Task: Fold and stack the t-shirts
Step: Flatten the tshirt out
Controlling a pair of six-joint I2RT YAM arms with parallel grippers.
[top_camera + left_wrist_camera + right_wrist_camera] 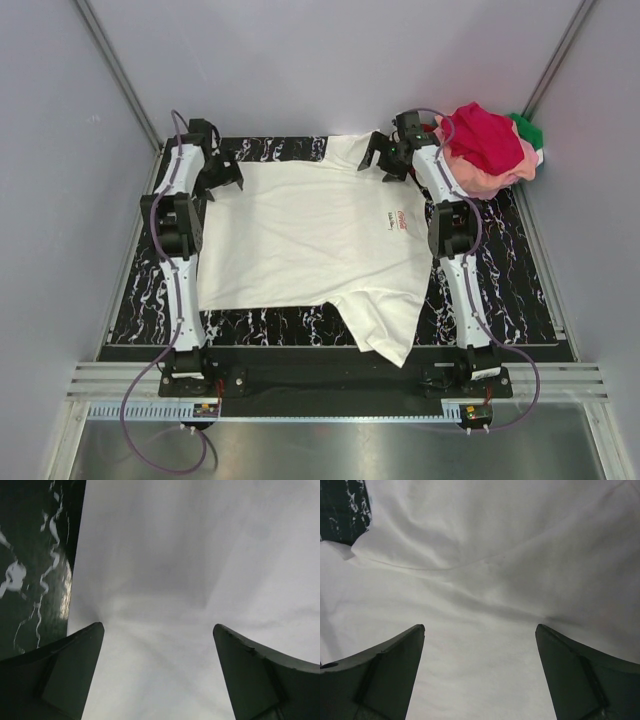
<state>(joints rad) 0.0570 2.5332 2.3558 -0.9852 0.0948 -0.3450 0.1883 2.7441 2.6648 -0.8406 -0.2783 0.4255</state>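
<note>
– White cloth t-shirt with a small red label [310, 240] lies spread on the black marbled mat [250, 325], one sleeve trailing nearest the bases.
– Which step?
– Folding looks unstarted. Left gripper [226, 178] and right gripper [383, 163] hover over its far edge, jaws spread, empty. Next they must pinch cloth. Beyond, crumpled pink, magenta and green tees [490, 145] wait.

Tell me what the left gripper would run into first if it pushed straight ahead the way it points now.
The left gripper, jaws open, would most likely land on the white t-shirt, just inside its edge by the black marbled mat. How far off the cloth lies is unclear.
</note>
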